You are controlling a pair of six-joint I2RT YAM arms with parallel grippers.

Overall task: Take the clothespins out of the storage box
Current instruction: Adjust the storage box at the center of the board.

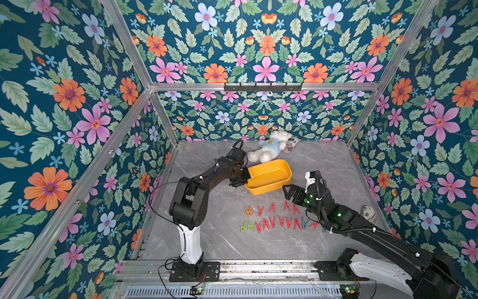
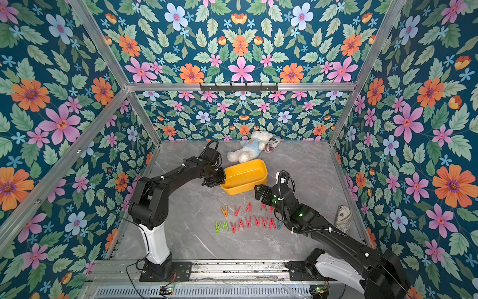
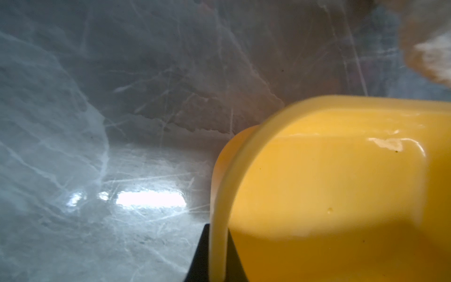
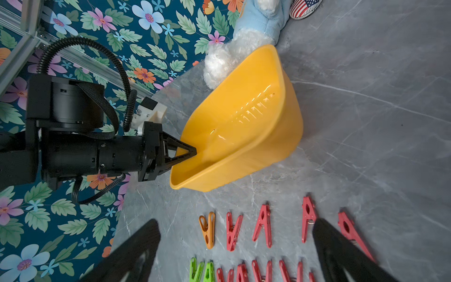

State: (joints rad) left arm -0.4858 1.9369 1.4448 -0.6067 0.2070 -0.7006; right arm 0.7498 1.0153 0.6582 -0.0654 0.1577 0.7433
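**Count**
- Box point(image 1: 269, 178): one, yellow and tilted. It lies between the bear point(image 1: 269, 148) and the pins point(image 1: 273, 222). Its interior shows bare plastic.
- Pins: all lie on the table point(image 1: 323, 168) in two rows.
  - Far row: five (one orange, four red).
  - Near row: two green, six red, one grey-blue, one red. The right arm hides the end of this row, so the total cannot be told.
- Bear: one, with a flag-print shoe point(image 1: 291, 145) beside it.
- Patterned item point(image 1: 370, 213): one, at the right wall.

**Grippers**
- Left gripper point(image 1: 241, 178): clamped on the rim of the box's short end.
- Right gripper point(image 1: 289, 192): jaws spread wide and holding nothing. It hangs above the far row, near the box's corner.

**Surface and room**
- Table: grey, marble-patterned and glossy.
- Walls point(image 1: 266, 46): floral print on dark blue.
- Frame point(image 1: 181, 86): aluminium, with a black hook rail point(image 1: 262, 88) on the back crossbar.
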